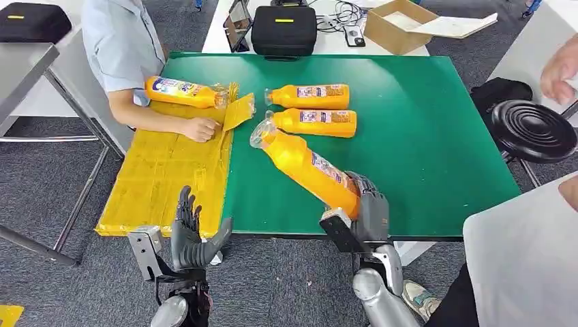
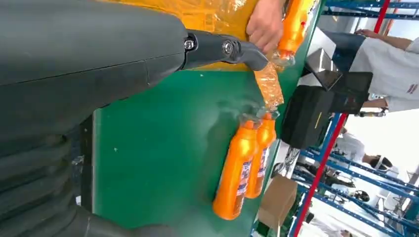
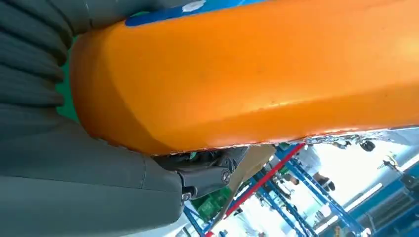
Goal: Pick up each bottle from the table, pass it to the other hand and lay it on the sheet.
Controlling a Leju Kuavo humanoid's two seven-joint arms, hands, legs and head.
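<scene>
One bottle (image 1: 183, 92) already lies on the yellow sheet (image 1: 163, 180), where a person's hand (image 1: 200, 129) rests beside it, so that one looks done. My right hand (image 1: 364, 208) grips the base of a second bottle (image 1: 307, 167), tilted with its cap end lifted over the green tabletop (image 1: 422, 136), while my left hand (image 1: 194, 235) waits spread and holding nothing near the sheet's edge. I judge the handover comes next, with two more bottles (image 1: 315, 109) lying side by side on the tabletop.

bottle (image 1: 310, 167): glossy orange plastic | sheet (image 1: 163, 178): crinkled shiny film | table (image 1: 422, 136): matt green
</scene>
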